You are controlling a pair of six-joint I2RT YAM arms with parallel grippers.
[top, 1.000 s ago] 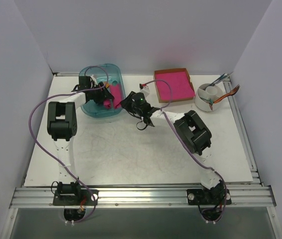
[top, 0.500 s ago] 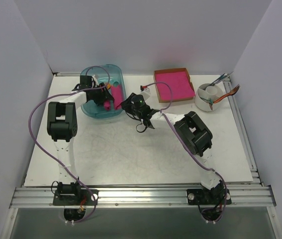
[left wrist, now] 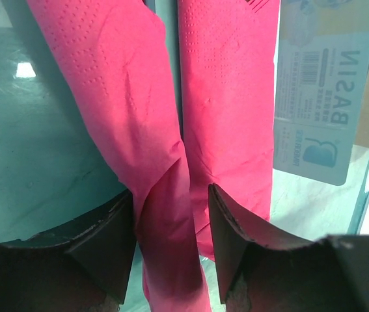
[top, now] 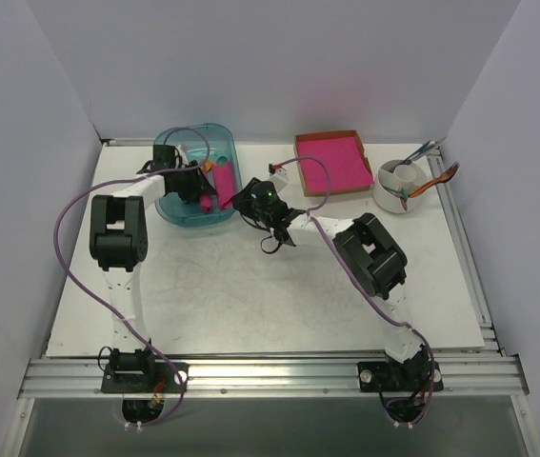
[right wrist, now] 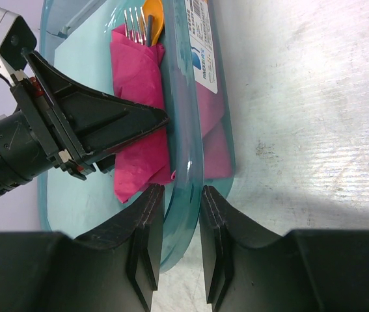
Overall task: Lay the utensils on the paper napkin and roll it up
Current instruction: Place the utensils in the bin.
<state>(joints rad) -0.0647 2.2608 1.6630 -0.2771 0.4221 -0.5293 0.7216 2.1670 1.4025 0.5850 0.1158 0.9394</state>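
A teal basin (top: 214,127) stands at the back left. Two rolled pink paper napkins lie in it. The roll on the left of the right wrist view (right wrist: 138,71) has the grey fork's tines (right wrist: 134,23) and the orange spoon's bowl (right wrist: 153,16) sticking out of its far end. My left gripper (left wrist: 171,193) reaches into the basin, its fingers pressed on either side of that roll (left wrist: 164,214). The other roll (left wrist: 230,97) lies beside it along the wall. My right gripper (right wrist: 181,190) is shut on the basin's right rim (right wrist: 183,130).
A brown cardboard box with a stack of pink sheets (top: 331,162) sits at the back middle. A white holder with teal and orange cutlery (top: 403,183) stands at the back right. A printed label (left wrist: 321,97) is stuck to the basin wall.
The left gripper has shifted a little inside the basin and its jaws have narrowed on the roll, which now lies straighter along the basin. The right gripper keeps its hold on the rim.
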